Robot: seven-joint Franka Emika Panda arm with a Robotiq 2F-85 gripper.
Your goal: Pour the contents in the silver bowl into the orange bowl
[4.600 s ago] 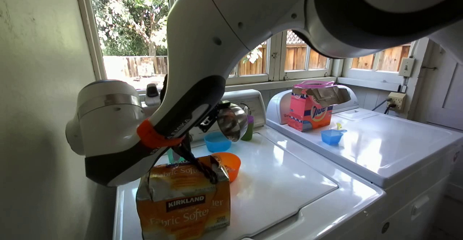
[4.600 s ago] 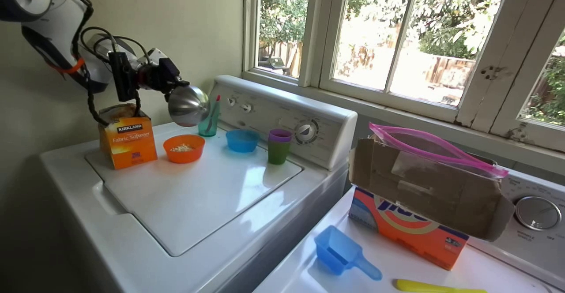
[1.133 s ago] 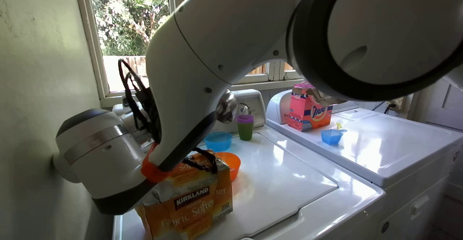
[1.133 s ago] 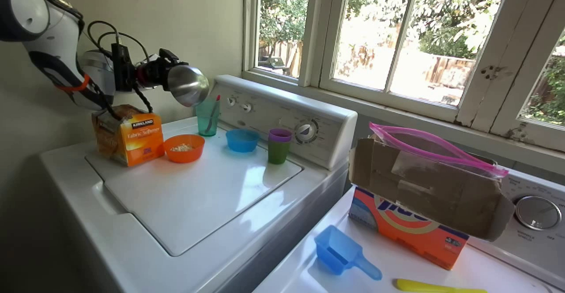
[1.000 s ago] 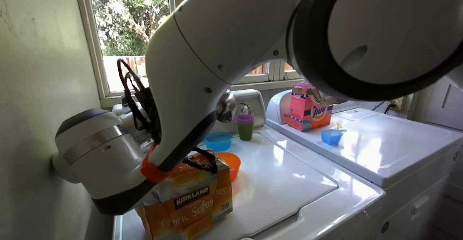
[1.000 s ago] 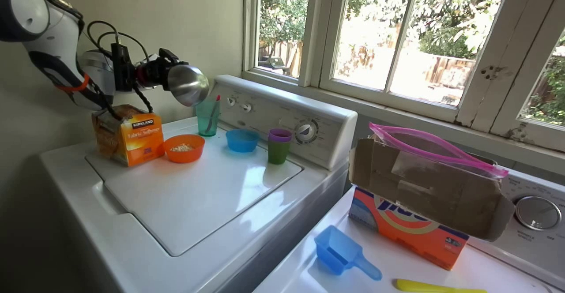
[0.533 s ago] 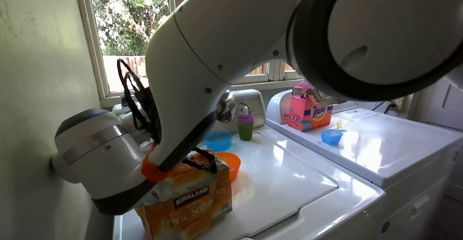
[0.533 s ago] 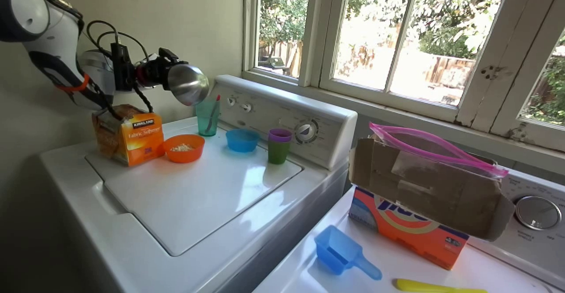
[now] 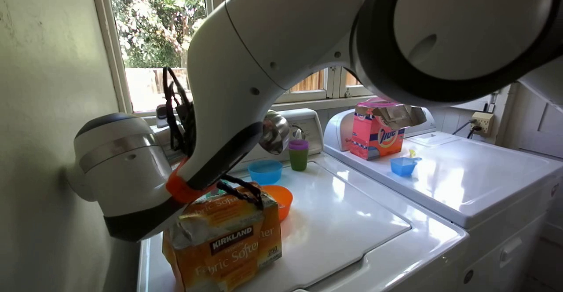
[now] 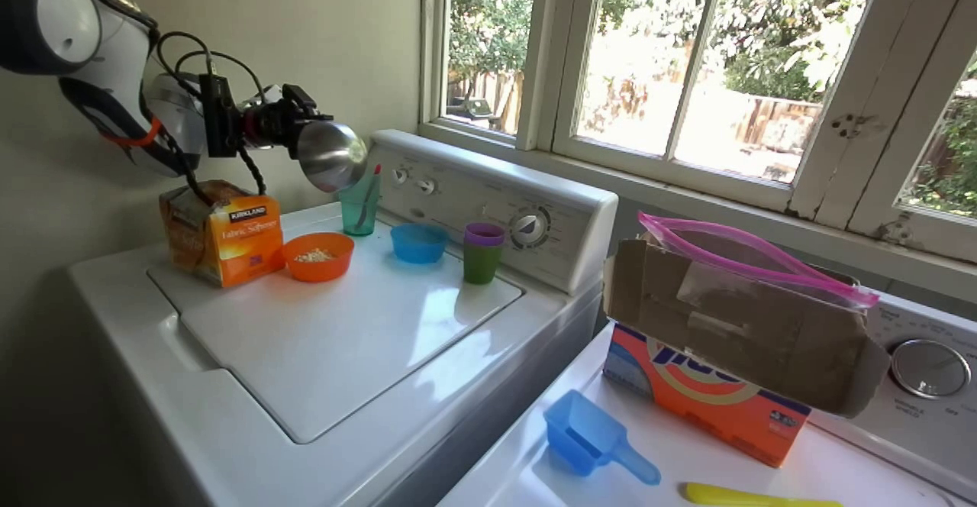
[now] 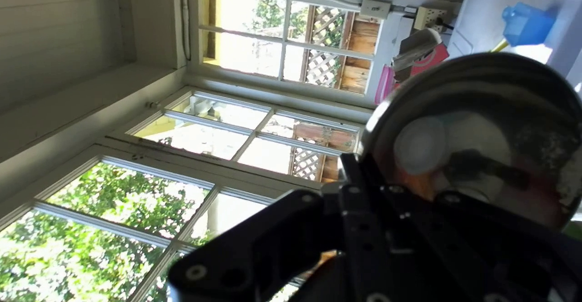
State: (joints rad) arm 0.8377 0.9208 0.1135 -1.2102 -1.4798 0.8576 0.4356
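Observation:
The silver bowl (image 10: 333, 157) hangs tilted on its side in the air, above the orange bowl and a little toward the washer's back. It also shows partly behind the arm in an exterior view (image 9: 276, 133). My gripper (image 11: 359, 161) is shut on its rim. The wrist view shows its shiny inside (image 11: 477, 111) with reflections and a speckled patch; I cannot tell if grains are left there. The orange bowl (image 10: 328, 269) stands upright on the washer lid with pale flakes in it. It is half hidden by a box in an exterior view (image 9: 283, 199).
The Kirkland box (image 10: 248, 240) stands against the orange bowl, under the arm, with cables hanging onto it. A blue bowl (image 10: 420, 243), teal cup (image 10: 359, 205) and green-purple cup (image 10: 483, 259) stand behind. A Tide box (image 10: 710, 400) and blue scoop (image 10: 584, 431) are on the dryer.
Since 4.6 s ago the silver bowl has risen and the Kirkland box has turned and shifted to the orange bowl. In the last half second the bowl moved slightly down and away from the wall.

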